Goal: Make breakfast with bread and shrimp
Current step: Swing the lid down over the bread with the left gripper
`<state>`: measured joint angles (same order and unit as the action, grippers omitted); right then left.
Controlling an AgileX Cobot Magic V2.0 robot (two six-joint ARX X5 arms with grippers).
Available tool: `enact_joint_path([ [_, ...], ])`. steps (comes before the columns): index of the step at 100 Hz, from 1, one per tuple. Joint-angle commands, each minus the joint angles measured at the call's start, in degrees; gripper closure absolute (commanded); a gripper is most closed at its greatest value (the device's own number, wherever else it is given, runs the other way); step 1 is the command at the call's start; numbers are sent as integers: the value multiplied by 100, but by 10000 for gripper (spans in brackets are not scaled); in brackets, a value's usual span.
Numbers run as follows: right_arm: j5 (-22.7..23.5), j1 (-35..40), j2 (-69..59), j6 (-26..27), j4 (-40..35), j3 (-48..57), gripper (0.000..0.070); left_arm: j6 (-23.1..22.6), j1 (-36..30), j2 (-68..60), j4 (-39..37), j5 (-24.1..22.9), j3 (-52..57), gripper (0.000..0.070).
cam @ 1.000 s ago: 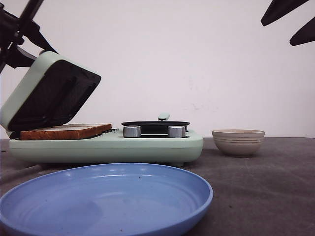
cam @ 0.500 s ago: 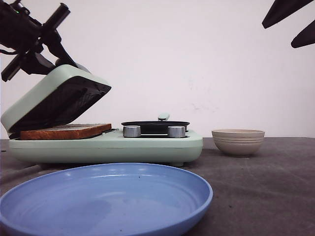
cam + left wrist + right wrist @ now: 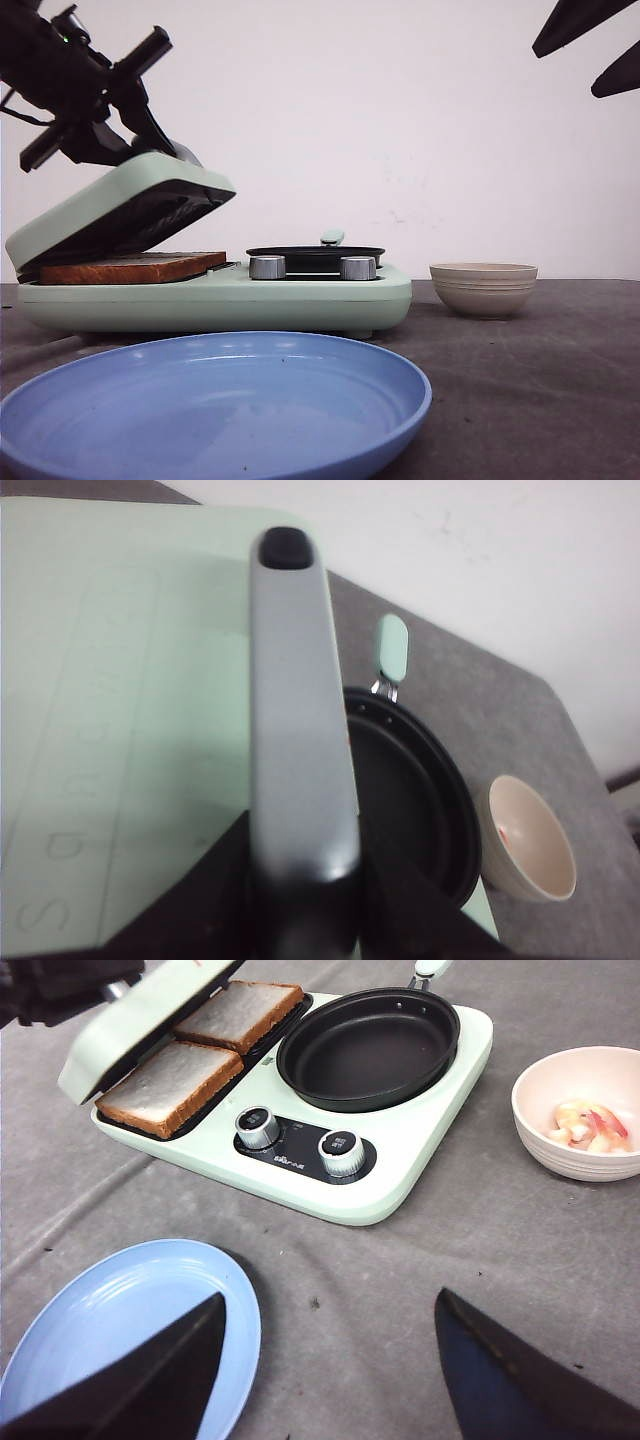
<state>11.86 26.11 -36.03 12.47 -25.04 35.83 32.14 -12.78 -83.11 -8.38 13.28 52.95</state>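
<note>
Lying side by side, bread (image 3: 195, 1053) slices show golden-brown crusts.

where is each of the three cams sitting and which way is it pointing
Front view: low at table level, facing forward past the blue plate to the breakfast maker; left gripper on its lid.
Left wrist view: above the lid handle, facing down.
Right wrist view: high, facing down on the bread; open right gripper below.
Shared: black pan, shrimp bowl.

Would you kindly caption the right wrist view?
Two bread slices under the half-lowered lid, empty pan beside, shrimp bowl nearby.
</note>
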Motion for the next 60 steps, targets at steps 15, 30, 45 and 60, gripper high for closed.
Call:
enact_joint_path([
  [15,7,28,-17,57,33,15,300,149,-79,-415,282,-352,-70,696],
  [30,7,28,-17,57,33,15,300,144,-160,-540,280,-448,-66,696],
  [45,7,28,-17,57,33,15,300,131,-201,-713,297,-450,-61,696],
  [60,7,28,-17,57,33,15,300,76,-247,-800,409,-575,-61,696],
])
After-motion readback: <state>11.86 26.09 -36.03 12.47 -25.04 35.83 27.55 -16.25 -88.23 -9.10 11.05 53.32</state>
